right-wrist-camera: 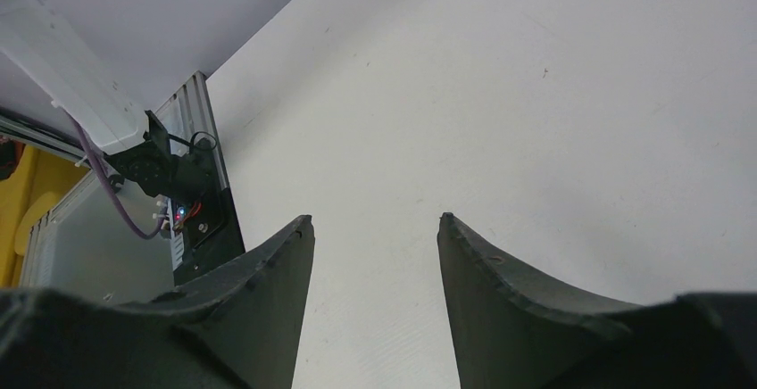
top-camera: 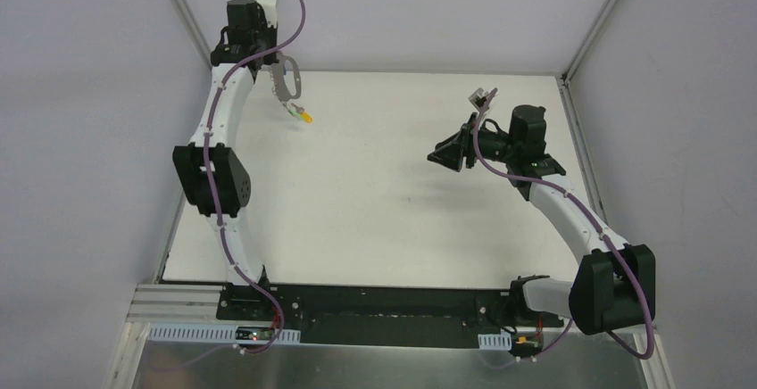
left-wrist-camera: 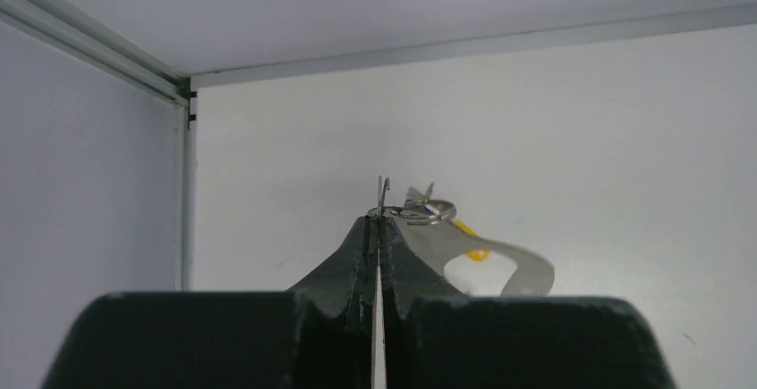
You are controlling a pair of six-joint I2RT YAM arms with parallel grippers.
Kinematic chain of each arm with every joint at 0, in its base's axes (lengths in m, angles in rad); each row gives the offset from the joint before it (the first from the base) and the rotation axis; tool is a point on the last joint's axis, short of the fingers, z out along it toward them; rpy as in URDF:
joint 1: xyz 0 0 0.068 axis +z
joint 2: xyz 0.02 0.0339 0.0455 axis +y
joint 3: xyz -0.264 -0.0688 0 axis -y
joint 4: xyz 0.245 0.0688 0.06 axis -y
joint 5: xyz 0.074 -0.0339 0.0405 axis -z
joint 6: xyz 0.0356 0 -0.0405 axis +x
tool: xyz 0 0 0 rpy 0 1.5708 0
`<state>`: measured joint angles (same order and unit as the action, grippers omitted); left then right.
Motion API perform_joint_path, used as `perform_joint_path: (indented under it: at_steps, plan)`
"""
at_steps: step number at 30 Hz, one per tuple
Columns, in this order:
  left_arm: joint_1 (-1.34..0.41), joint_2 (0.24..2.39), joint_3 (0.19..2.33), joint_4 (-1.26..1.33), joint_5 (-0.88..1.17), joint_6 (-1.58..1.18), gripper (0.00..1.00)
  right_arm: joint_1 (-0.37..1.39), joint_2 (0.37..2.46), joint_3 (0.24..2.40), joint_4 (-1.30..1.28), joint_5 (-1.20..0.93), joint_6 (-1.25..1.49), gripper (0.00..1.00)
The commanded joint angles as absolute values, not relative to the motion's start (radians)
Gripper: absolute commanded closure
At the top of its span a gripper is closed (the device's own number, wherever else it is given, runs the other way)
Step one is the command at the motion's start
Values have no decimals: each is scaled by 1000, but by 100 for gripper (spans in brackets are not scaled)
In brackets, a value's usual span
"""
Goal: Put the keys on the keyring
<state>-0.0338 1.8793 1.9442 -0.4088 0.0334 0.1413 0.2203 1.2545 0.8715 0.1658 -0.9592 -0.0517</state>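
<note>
— Where's the pale grey-silver oval metal keyring [top-camera: 287,84]?
— Clamped in my left gripper [left-wrist-camera: 378,221] over the bench's [top-camera: 384,228] far-left corner, a yellow-headed key [top-camera: 307,117] dangling. My right gripper [right-wrist-camera: 375,228] stands jaws apart, well away.

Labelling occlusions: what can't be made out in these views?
Top view: keys below the left claw too small to count; only yellow and green heads show.
Left wrist view: keyring partly behind the claw's fingers; keys mostly hidden behind it.
Right wrist view: open right claw sees only table; keys and keyring out of frame.
</note>
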Motion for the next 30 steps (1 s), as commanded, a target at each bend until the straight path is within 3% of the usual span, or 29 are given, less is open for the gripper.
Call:
perform_joint_path:
  at_steps: [1,9,23,30]
  plan:
    - [-26,2094,2195,-489,-82,248,100,215,1252,872,204,-984,-47,44]
    - [-32,2311,2347,-512,-208,416,100,213,1259,867,198,-975,-66,44]
    - [-155,2282,2069,-624,-176,716,100,214,1274,869,189,-978,-73,43]
    - [-184,2309,2062,-691,-188,747,100,213,1261,869,189,-981,-69,43]
